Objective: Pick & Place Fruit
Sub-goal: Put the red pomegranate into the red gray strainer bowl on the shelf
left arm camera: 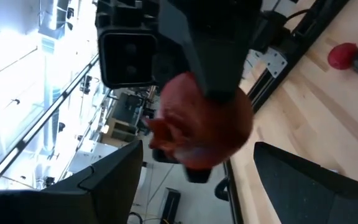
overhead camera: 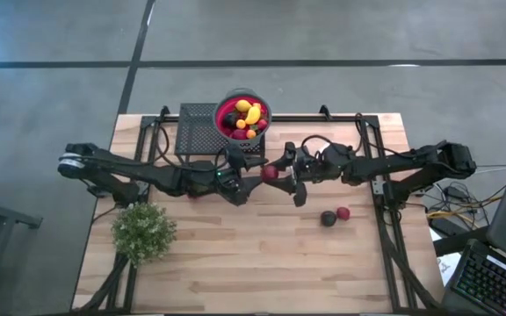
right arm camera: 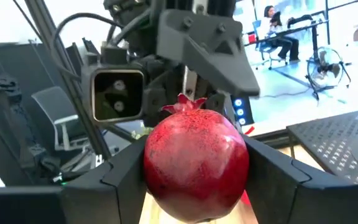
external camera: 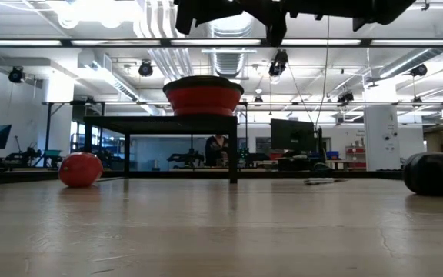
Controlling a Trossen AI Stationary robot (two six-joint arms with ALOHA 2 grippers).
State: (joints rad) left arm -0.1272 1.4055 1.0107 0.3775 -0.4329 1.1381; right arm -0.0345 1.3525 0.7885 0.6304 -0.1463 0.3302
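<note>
A large red pomegranate-like fruit point(overhead camera: 271, 173) hangs in the air over the table's middle, with my right gripper point(overhead camera: 278, 174) shut on it. My left gripper point(overhead camera: 251, 178) faces it from the table's left. It is open, its fingers point(left arm camera: 107, 177) wide apart and short of the fruit point(left arm camera: 204, 124), touching nothing. A grey bowl point(overhead camera: 263, 105) with a red inside holds several small fruits point(overhead camera: 246, 114) and stands on a black mesh stand point(overhead camera: 197, 130) at the far edge. A dark fruit point(overhead camera: 328, 218) and a red one point(overhead camera: 343, 212) lie on the table. My right gripper pinches the large red fruit by its two opposite sides point(right arm camera: 157, 158) between its two fingers point(right arm camera: 120, 171). The fingers come in level from the table's right. The fruit is lifted clear of the table, its small crown point(right arm camera: 188, 102) standing up in the right wrist view.
A bushy green plant point(overhead camera: 143, 230) stands near the table's left edge. Another red fruit point(external camera: 81, 169) lies on the table left of the stand. Bare wood point(overhead camera: 253, 263) lies along the near side. A keyboard point(overhead camera: 499, 281) lies off the table at the right.
</note>
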